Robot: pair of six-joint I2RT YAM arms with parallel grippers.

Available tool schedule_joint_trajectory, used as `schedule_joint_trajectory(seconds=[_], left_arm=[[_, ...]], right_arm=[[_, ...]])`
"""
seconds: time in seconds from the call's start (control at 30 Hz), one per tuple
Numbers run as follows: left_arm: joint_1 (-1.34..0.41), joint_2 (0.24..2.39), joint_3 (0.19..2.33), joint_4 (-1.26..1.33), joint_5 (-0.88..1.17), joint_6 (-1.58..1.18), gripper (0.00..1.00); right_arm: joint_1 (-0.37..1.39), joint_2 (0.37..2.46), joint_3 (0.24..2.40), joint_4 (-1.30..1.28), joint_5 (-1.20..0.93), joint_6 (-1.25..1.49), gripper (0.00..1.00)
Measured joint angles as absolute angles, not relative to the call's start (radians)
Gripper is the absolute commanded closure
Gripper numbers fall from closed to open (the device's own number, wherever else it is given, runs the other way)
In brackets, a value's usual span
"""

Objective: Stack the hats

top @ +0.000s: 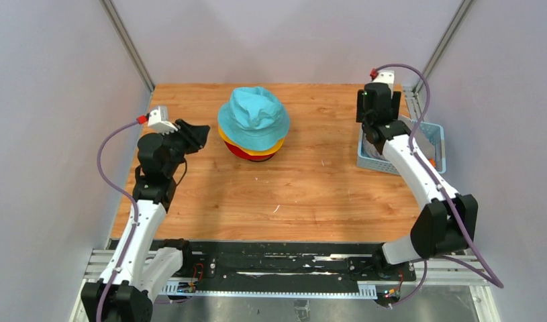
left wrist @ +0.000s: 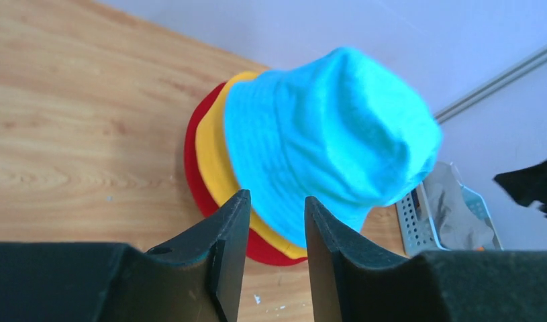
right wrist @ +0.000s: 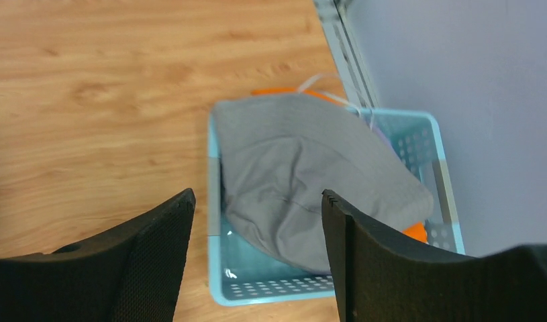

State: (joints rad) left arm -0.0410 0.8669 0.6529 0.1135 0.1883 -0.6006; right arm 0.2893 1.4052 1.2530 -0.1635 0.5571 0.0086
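I see the teal hat (top: 254,113) crown-up on top of the stack, the yellow hat (top: 274,147) under it and the red hat (top: 242,153) at the bottom, those two showing only as brim edges; the stack stands on the table (top: 290,194), about mid-width and toward the far edge; the grey hat (right wrist: 311,181) lies crumpled in the basket (top: 437,129) at the table's far right corner, filling most of it; bits of the orange hat (right wrist: 415,231) peek out from under the grey one at two edges; my left gripper (left wrist: 274,201) hangs just left of the stack, pointed at it and not touching it, its fingers a narrow gap apart with nothing between them; my right gripper (right wrist: 257,198) is over the basket, fingers spread wide and empty, with the grey hat below them and the basket's near-left rim showing in the gap; I can't tell from these views how high it sits above the hat.
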Motion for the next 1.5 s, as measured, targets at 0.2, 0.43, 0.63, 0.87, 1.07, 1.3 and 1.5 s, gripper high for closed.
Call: schedule_joint_trajectory(seconds=[0.2, 0.43, 0.63, 0.87, 1.07, 1.3, 1.5], left_arm=[[-0.083, 0.873, 0.773, 0.04, 0.182, -0.521, 0.24], [-0.133, 0.884, 0.805, 0.008, 0.176, -0.467, 0.07], [-0.143, 0.888, 0.853, 0.013, 0.187, -0.447, 0.06], [-0.155, 0.894, 0.855, 0.021, 0.198, -0.444, 0.05], [-0.166, 0.921, 0.855, 0.021, 0.2, -0.444, 0.05], [-0.171, 0.927, 0.855, 0.023, 0.201, -0.443, 0.11], [-0.207, 0.933, 0.86, 0.038, 0.216, -0.441, 0.26]], right_arm=[[0.143, 1.473, 1.211, -0.245, 0.466, 0.138, 0.33], [0.084, 1.589, 1.176, -0.245, 0.366, 0.218, 0.35], [0.046, 1.716, 1.162, -0.236, 0.308, 0.251, 0.38], [0.009, 1.742, 1.162, -0.236, 0.293, 0.276, 0.41], [-0.01, 1.768, 1.164, -0.239, 0.292, 0.296, 0.8], [-0.03, 1.775, 1.182, -0.297, 0.311, 0.294, 0.99], [-0.008, 1.535, 1.198, -0.332, 0.322, 0.225, 0.99]])
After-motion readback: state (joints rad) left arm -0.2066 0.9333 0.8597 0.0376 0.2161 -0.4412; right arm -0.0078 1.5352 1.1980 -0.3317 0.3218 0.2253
